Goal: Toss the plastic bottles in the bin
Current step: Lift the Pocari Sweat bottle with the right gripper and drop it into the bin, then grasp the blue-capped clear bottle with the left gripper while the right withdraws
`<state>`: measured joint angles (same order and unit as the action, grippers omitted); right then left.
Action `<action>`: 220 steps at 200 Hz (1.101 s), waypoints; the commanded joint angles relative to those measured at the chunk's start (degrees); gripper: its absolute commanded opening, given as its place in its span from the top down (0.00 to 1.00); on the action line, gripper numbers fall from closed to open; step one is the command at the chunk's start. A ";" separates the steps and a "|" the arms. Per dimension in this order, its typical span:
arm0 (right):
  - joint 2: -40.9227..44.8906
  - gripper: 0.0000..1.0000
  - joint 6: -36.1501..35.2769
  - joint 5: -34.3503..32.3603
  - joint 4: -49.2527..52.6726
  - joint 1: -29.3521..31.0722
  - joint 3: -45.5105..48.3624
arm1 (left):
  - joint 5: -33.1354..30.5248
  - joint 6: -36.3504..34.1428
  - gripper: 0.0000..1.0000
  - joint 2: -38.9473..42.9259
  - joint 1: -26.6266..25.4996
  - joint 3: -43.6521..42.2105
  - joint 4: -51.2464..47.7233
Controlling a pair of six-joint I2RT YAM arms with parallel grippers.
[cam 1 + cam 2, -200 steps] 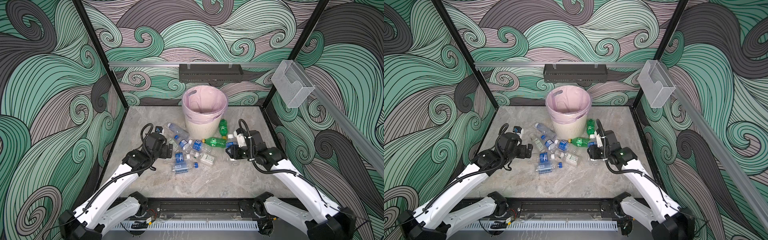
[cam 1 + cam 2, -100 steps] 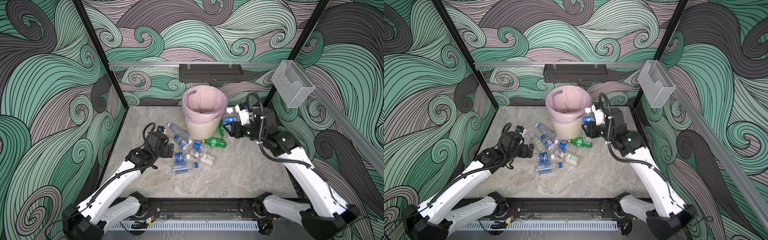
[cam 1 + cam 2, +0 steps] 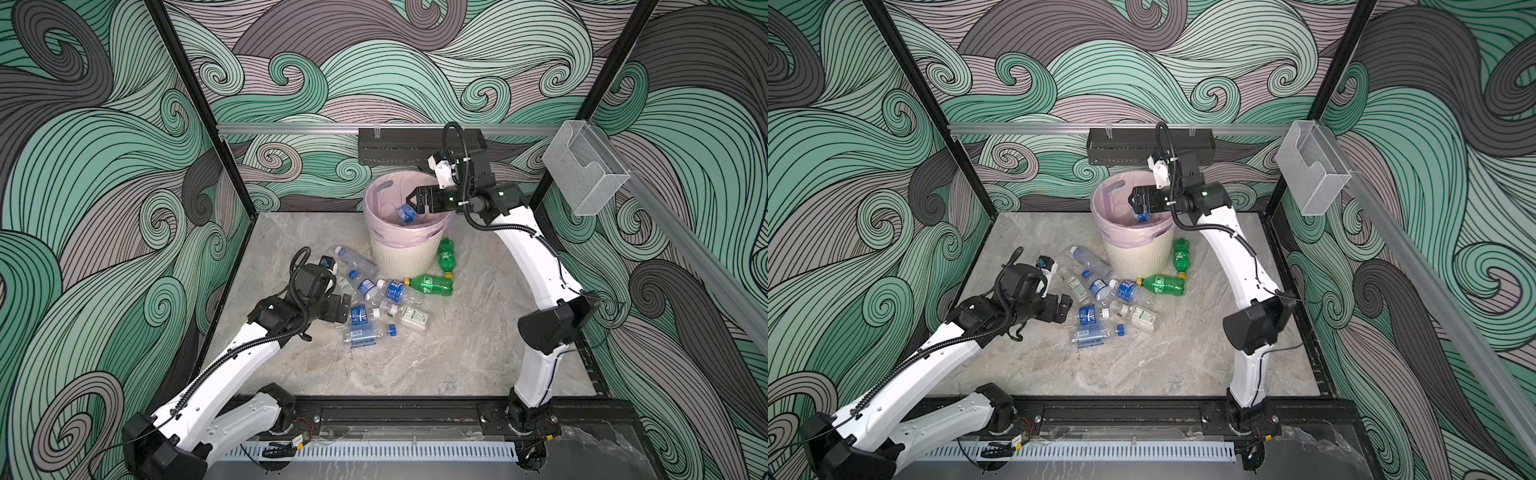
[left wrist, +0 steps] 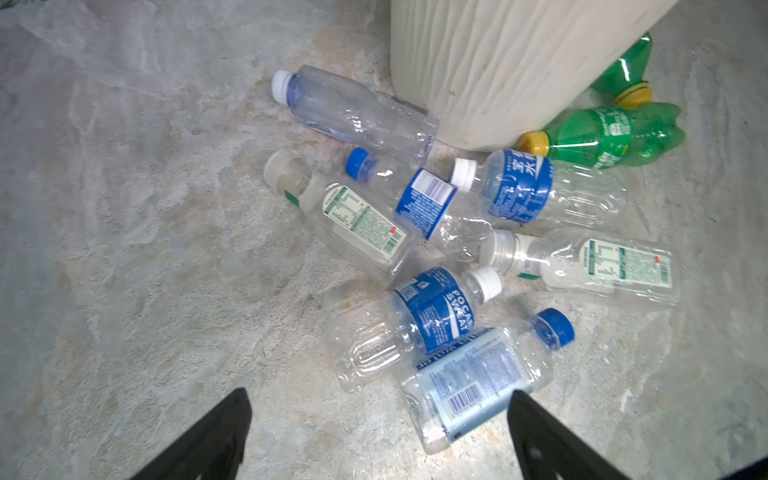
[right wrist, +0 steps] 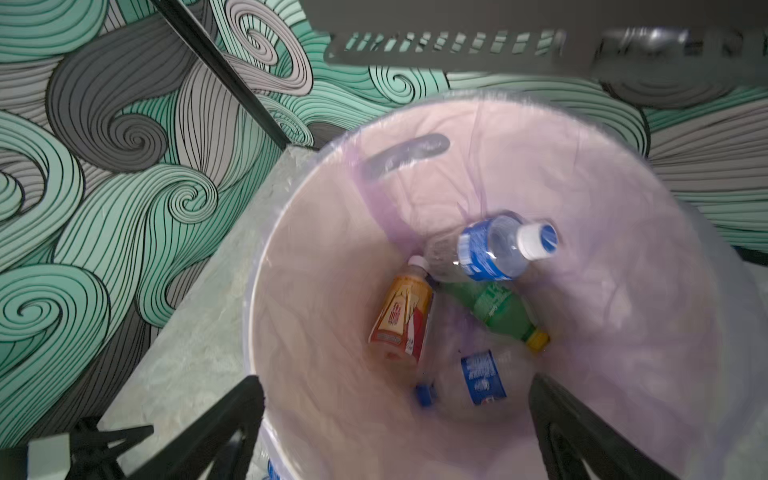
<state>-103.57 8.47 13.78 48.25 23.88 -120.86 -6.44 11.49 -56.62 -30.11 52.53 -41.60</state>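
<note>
Nine plastic bottles point(image 3: 361, 332), by my count, lie loose on the worktop point(image 3: 415, 365) in both top views, clustered in front of the bin point(image 3: 399, 257), with two green bottles point(image 3: 430, 284) near its base. The right end effector point(image 3: 411, 200) hangs over the bin's mouth with jaws spread and a blue-labelled bottle point(image 3: 405, 215) just below them, free of the grip as far as I can tell. The left end effector point(image 3: 343, 309) sits low at the edge of the pile, also spread and holding nothing. From up here the risk looks to be the right arm: its fingers are close to the pink liner point(image 3: 399, 237), and a careless pull-back could snag the bag or tip the bin. The left wrist view adds what the top views blur: the Pocari Sweat bottle point(image 4: 432, 320) overlaps a pale-labelled bottle point(image 4: 473, 382) just ahead of the spread fingers point(image 4: 216, 436), so closing there could pinch two at once or squirt a slick, crushable one sideways. It shows nothing of the bin's inside. The right wrist view shows that best: the blue-labelled bottle point(image 5: 494, 249) is inside the rim, above a red-and-yellow bottle point(image 5: 401, 320), a third green bottle point(image 5: 498, 311) and another blue-labelled one at the bottom, with room to spare, so overflow looks unlikely.
</note>
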 commanded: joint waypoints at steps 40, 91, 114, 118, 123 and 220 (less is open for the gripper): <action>28.60 0.00 3.32 -3.95 -15.96 -1.96 35.95 | 17.35 -9.51 0.07 -7.45 -0.38 4.63 -3.21; 41.43 0.00 10.52 -4.38 -18.18 -9.23 57.41 | 17.16 -11.22 0.07 -11.95 -4.34 3.09 -0.86; 44.17 0.00 12.15 -3.65 -18.17 -11.47 63.46 | 18.05 -11.22 0.09 -14.91 -6.37 1.73 1.10; 44.45 0.00 12.37 -3.61 -18.18 -11.74 64.21 | 18.12 -11.22 0.09 -15.58 -6.72 1.54 1.55; 44.72 0.00 12.57 -3.65 -18.17 -11.98 64.98 | 18.13 -11.14 0.10 -16.41 -7.08 1.37 1.97; 45.72 0.00 14.28 -3.13 -19.26 -12.57 69.02 | 14.70 -9.23 0.18 -33.99 -13.37 4.29 2.29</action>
<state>-59.05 21.69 10.50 29.67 11.60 -53.25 9.63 1.37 -88.97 -42.54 55.02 -39.38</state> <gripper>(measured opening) 0.998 0.828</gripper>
